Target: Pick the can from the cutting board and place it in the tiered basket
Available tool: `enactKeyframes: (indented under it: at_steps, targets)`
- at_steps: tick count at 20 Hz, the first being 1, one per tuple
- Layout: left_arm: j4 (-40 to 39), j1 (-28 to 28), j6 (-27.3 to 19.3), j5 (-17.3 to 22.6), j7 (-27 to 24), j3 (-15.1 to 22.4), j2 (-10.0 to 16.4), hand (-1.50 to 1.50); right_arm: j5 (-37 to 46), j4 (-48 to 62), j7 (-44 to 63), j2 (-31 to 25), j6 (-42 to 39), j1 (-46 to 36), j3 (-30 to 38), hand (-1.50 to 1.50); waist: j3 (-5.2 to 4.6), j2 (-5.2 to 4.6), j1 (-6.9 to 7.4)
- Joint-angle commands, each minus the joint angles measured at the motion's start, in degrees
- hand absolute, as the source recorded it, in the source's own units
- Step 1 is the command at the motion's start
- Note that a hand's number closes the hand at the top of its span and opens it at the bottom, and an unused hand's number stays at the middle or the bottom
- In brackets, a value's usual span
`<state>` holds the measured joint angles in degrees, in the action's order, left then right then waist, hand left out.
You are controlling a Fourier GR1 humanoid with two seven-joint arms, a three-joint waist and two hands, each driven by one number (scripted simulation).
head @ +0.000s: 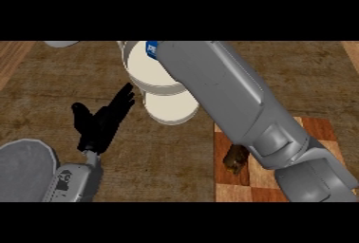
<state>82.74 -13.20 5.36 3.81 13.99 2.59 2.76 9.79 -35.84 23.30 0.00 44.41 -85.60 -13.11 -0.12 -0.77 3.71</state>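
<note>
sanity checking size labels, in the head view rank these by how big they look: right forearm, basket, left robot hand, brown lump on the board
1. right forearm, inflated by nearness to the camera
2. basket, partly hidden
3. left robot hand
4. brown lump

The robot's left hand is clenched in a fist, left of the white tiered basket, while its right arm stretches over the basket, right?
Not quite. The head view shows the left hand open, fingers straight, not clenched. The rest holds: it is left of the tiered basket, and the right arm stretches over it.
</note>
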Motion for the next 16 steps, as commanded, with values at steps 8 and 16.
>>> enactKeyframes:
  at_steps: [8, 16]
  targets:
    - [4.67, 5.23, 1.05, 2.52, 2.08, -4.15, 4.01, 0.0, -1.19, -13.0, 5.44, -10.13, -5.09, 13.46, 1.72, -1.5, 0.2, 1.67, -5.21]
    - [6.17, 8.37, -0.19, 2.3, 1.17, -3.76, 2.55, 0.0, -8.76, -38.47, 8.38, -24.6, -24.19, 31.56, 0.98, -1.5, 0.25, 2.29, -7.59]
